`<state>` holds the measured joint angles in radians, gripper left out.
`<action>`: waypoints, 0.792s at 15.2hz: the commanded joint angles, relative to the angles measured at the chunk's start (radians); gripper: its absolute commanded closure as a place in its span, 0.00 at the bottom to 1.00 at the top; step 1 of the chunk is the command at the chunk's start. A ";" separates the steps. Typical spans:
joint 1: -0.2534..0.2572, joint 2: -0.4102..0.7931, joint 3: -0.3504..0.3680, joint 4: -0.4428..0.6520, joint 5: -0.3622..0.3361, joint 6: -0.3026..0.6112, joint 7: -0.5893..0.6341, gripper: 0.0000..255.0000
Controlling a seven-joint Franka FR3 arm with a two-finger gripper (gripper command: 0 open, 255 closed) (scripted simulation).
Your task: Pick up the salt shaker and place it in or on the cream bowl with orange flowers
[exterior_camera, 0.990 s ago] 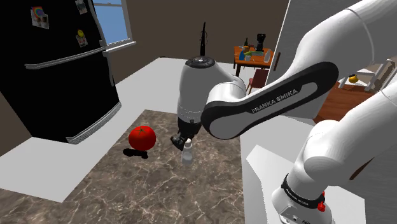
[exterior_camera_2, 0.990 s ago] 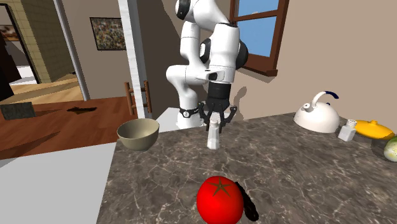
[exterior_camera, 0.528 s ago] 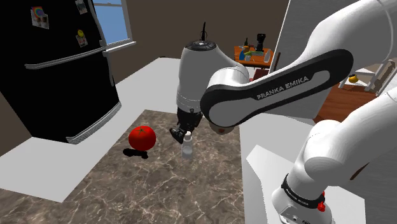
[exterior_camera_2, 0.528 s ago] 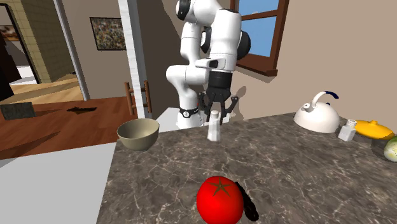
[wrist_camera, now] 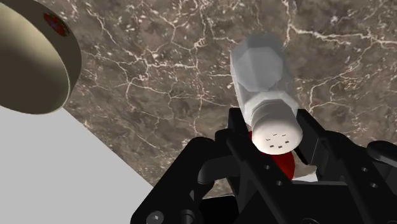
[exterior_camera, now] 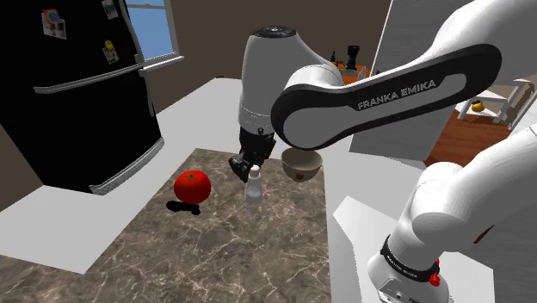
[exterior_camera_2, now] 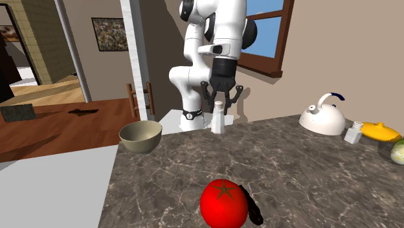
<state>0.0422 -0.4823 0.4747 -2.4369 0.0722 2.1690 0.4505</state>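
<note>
Steeply, the arm's wrist points straight down, gripper clasping the salt shaker above the counter.

We see the bowl cut off in the wrist view — the arm hides part in the shoulder view.

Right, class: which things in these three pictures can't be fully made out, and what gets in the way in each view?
Bowl: shoulder view, far rim hidden by the arm; pattern too small to read.
Dark thing: second exterior view, partly behind the tomato; what it is stays unclear.
Shaker: wrist view, body partly covered by the cap.
Pale round thing: cut off by the second exterior view's right edge.
</note>
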 commanded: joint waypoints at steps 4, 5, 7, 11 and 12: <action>0.001 -0.016 -0.013 0.058 0.001 -0.073 -0.010 1.00; 0.001 -0.019 -0.016 0.069 0.001 -0.087 -0.012 1.00; 0.000 -0.023 -0.020 0.092 0.000 -0.115 -0.016 1.00; -0.007 -0.056 -0.071 0.085 -0.002 -0.139 -0.072 1.00; -0.012 -0.070 -0.094 0.073 -0.004 -0.141 -0.099 1.00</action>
<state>0.0348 -0.5403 0.4027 -2.3567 0.0706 2.0325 0.3773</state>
